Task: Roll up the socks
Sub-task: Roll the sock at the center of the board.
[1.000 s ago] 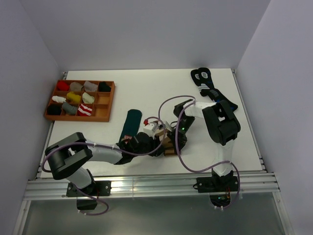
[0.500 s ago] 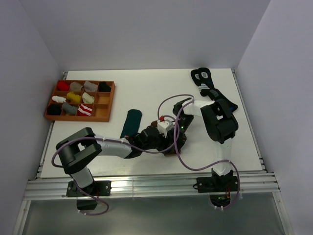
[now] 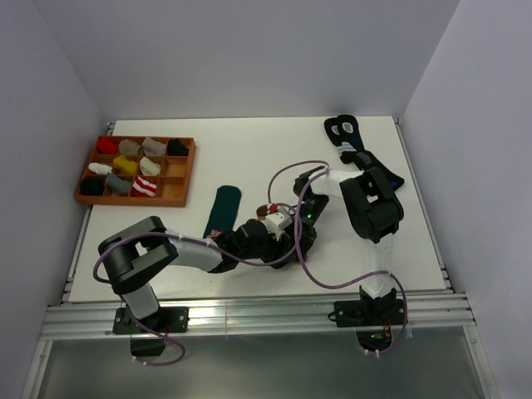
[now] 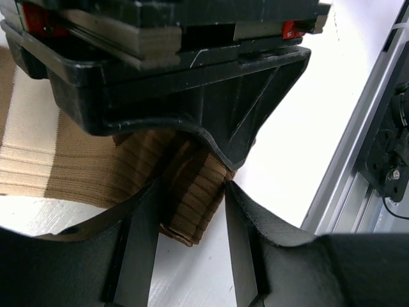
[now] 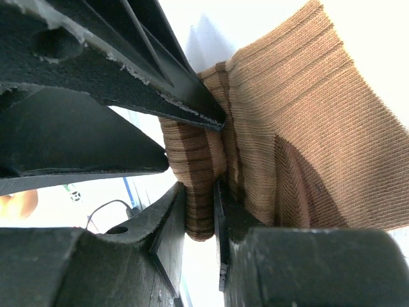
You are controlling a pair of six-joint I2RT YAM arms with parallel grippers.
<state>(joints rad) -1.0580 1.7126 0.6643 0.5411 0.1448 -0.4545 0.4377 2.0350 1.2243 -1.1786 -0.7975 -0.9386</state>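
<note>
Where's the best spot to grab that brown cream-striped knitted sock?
I'd take the brown cream-striped knitted sock by its bunched, ribbed end, from above, one claw finger each side. That fold stands up off the white table, where the right claw pinches it; the rest lies flatter.

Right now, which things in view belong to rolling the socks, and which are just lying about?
Job: brown striped sock; dark green sock; left claw; right claw.
Also job: black socks with blue-and-white marks; wooden tray of sock bundles.
Lying about: nothing on the table.
</note>
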